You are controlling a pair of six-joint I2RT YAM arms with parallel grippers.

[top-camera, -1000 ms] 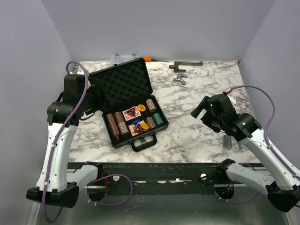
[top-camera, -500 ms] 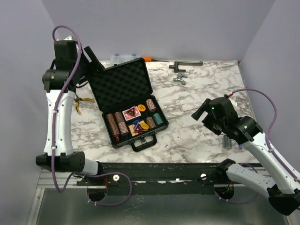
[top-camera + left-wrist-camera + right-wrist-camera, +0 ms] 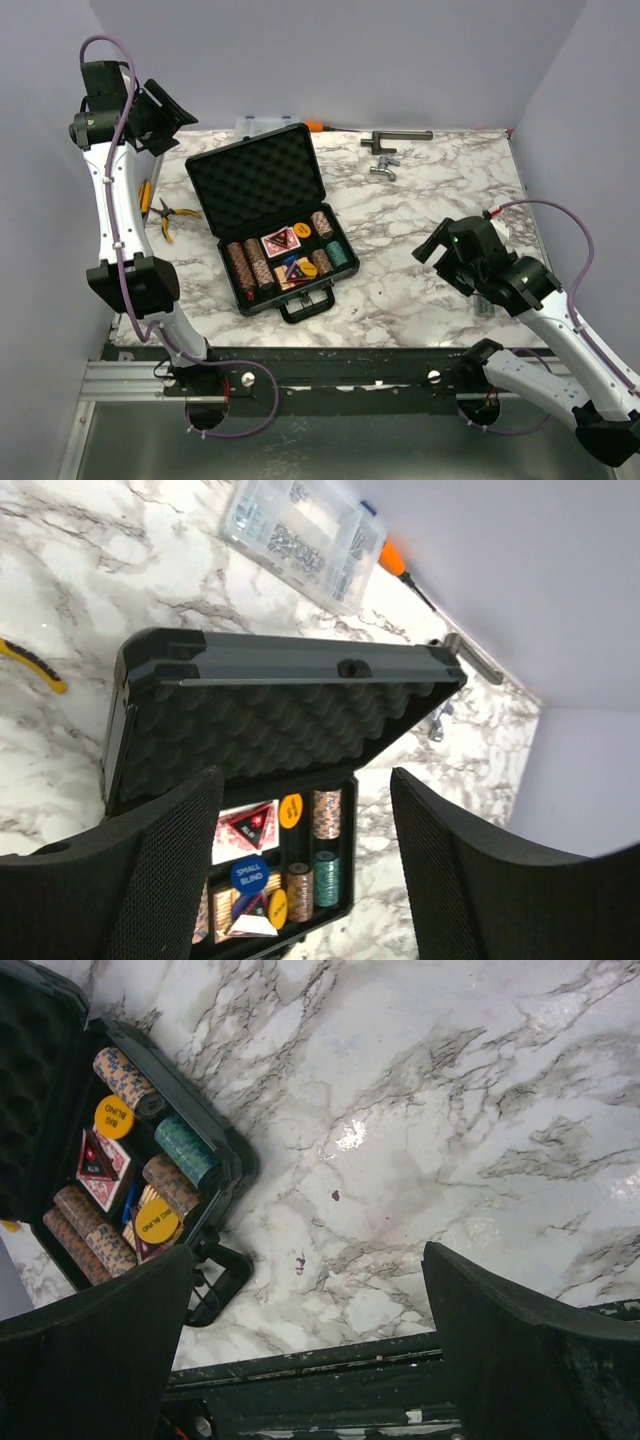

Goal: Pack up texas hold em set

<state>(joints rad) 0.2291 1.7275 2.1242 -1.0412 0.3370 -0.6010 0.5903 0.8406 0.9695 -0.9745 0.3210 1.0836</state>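
The left arm [image 3: 112, 215] stands stretched almost straight up from its base. Its wrist is bent at the top, so the left gripper [image 3: 170, 118] points down and to the right. Its two black fingers [image 3: 160, 870] are spread apart with nothing between them. The right arm [image 3: 565, 325] is folded low, reaching forward and to the left. The right gripper [image 3: 430, 240] has its fingers [image 3: 520, 1340] spread wide and is likewise empty.
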